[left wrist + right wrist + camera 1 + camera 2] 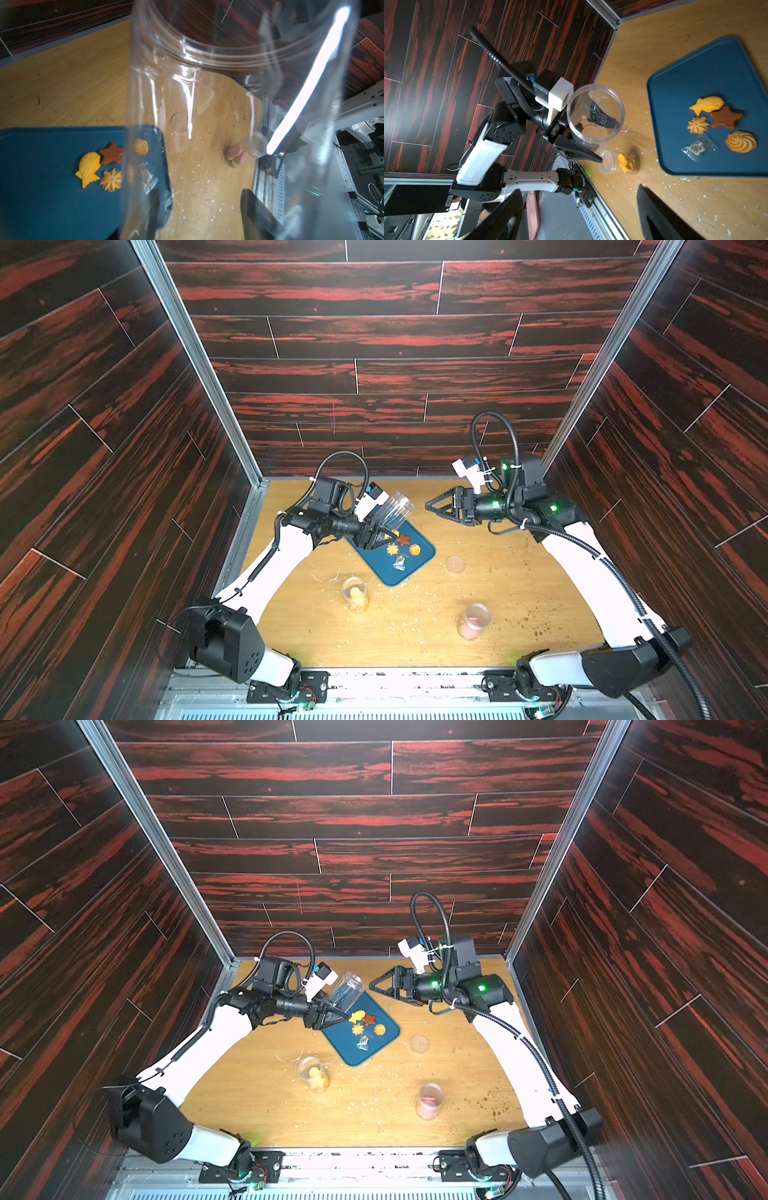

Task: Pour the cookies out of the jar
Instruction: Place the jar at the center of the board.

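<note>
The left end effector [376, 536] is clenched on the clear jar [392, 509], held tilted by the far corner of the blue tray [390, 578], towards the bench's far edge. The jar looks empty. The cookies [402, 545] (fish, star, two swirls) lie on the tray beside a clear packet [400, 562]. Pouring seems done; setting the jar down is left. The right end effector [434, 506] hangs released, holding nothing

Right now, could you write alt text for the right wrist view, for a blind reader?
The left gripper holds an empty clear jar, its open mouth toward the camera. On the wooden table, a blue tray carries four cookies, a fish, a star and two swirls, and a small clear packet.
</note>
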Motion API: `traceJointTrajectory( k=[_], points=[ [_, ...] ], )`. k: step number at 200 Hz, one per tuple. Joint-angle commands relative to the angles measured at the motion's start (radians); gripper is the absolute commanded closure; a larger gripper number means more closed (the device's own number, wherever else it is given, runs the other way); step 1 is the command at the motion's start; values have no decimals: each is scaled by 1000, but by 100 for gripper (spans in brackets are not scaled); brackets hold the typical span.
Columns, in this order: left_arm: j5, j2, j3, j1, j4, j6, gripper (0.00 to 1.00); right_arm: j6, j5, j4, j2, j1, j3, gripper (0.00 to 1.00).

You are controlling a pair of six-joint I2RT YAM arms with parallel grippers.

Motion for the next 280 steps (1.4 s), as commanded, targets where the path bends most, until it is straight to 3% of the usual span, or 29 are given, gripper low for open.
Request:
traceJointTrajectory(
  k=[1,28,31,37,71,184,232,280],
  points=[
    [42,-33,-16,6,13,29,40,18,-14,-23,29,0,43,11],
    [60,-33,-23,6,29,20,40,-11,-28,-77,72,2,78,8],
    [62,-35,-26,6,35,17,40,-13,-30,-82,80,3,83,3],
    [69,-37,-32,6,52,6,40,-19,-29,-93,92,7,93,2],
    [75,-46,-39,6,61,4,40,-81,43,-230,185,17,196,2],
    [67,-74,-42,3,23,29,40,-101,39,-332,422,118,489,1],
    [58,-75,-38,1,1,46,40,-120,43,-423,505,132,604,16],
    [45,-79,-36,1,-25,71,40,-122,42,-442,516,141,615,22]
  ],
)
